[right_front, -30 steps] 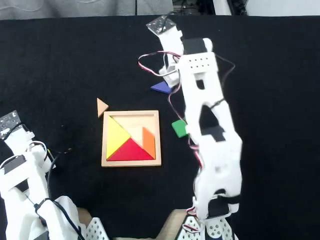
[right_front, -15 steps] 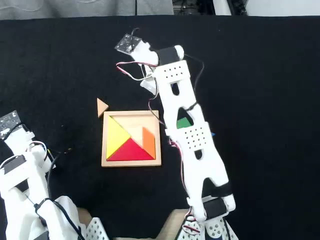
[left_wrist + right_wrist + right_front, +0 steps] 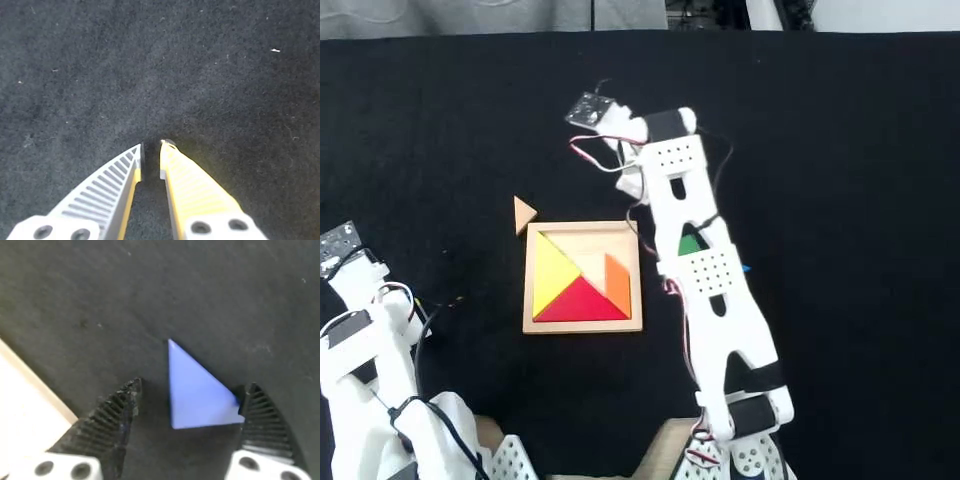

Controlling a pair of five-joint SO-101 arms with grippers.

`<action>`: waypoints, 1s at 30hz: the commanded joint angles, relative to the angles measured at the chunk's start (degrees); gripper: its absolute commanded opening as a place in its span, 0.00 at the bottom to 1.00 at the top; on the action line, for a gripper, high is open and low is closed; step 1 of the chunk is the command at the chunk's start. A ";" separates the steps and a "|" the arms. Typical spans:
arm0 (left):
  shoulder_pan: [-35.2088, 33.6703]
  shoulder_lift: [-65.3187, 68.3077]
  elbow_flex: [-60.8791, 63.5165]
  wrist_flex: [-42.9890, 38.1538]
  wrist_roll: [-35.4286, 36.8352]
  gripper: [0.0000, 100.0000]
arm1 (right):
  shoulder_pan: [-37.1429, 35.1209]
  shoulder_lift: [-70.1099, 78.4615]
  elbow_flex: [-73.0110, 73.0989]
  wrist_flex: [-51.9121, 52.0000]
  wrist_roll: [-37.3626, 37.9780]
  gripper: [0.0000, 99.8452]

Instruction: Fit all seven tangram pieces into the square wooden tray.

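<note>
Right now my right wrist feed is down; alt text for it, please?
A blue triangle lies on the black cloth between the open fingers of the right gripper. The wooden tray's pale edge shows beside one finger.

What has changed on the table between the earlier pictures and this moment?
The right arm swung to its left, and the right gripper now stands open around the blue triangular piece, near a corner of the square wooden tray. The left gripper, the tray, the yellow triangle, red triangle and orange piece in it, and the small tan wooden triangle stayed in place.
</note>
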 commanded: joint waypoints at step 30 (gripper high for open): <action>-0.04 -1.05 -1.01 -0.35 -0.26 0.08 | 4.84 -48.84 69.49 -7.03 -9.85 0.26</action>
